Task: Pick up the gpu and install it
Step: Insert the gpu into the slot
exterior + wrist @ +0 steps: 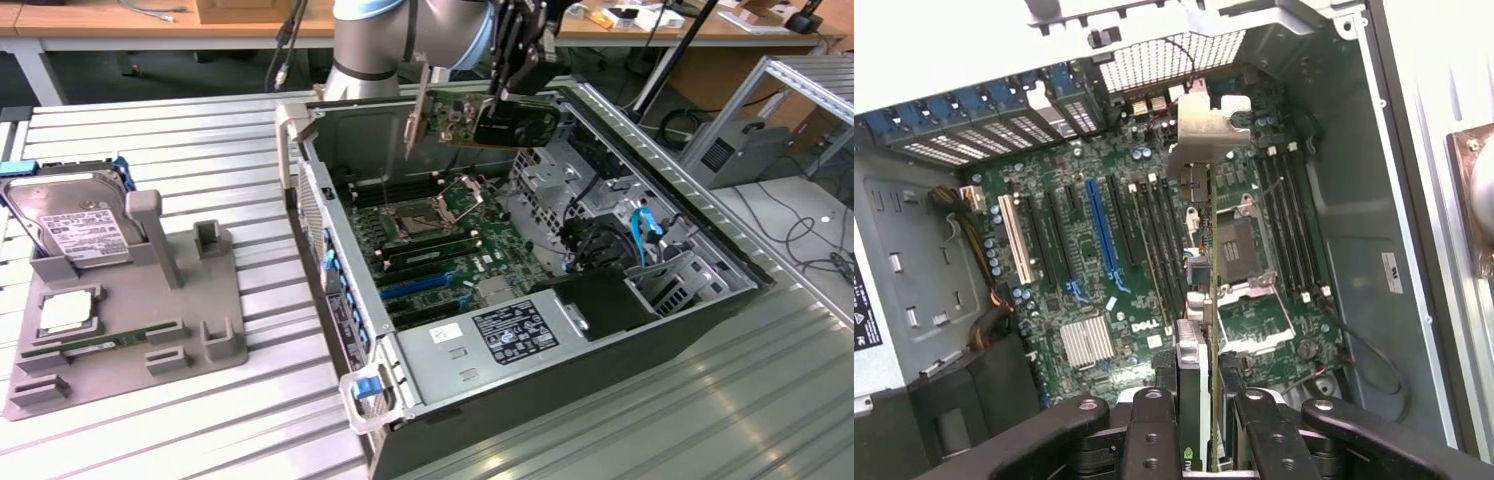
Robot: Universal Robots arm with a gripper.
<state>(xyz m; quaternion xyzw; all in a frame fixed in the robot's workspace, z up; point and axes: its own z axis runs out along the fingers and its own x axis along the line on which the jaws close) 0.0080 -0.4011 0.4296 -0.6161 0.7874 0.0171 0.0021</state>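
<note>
- The gripper (pixel 1199 415) is clamped on the gpu (pixel 1197 360), a finger against each face, so the card hangs edge-on with its lower edge towards the open computer case (pixel 694 235).
- The gpu hangs above the case's open side, clear of everything inside. Its silver bracket (pixel 1204 125) is turned towards the case's rear wall, probably to meet the slot openings there.
- On the case floor, the motherboard (pixel 1104 330) lies face up with its expansion slots bare, the blue slot (pixel 1102 235) among them.
- Well outside the case, towards the exterior view's left, a grey parts holder (pixel 200 345) props up the hard drive (pixel 74 225).
</note>
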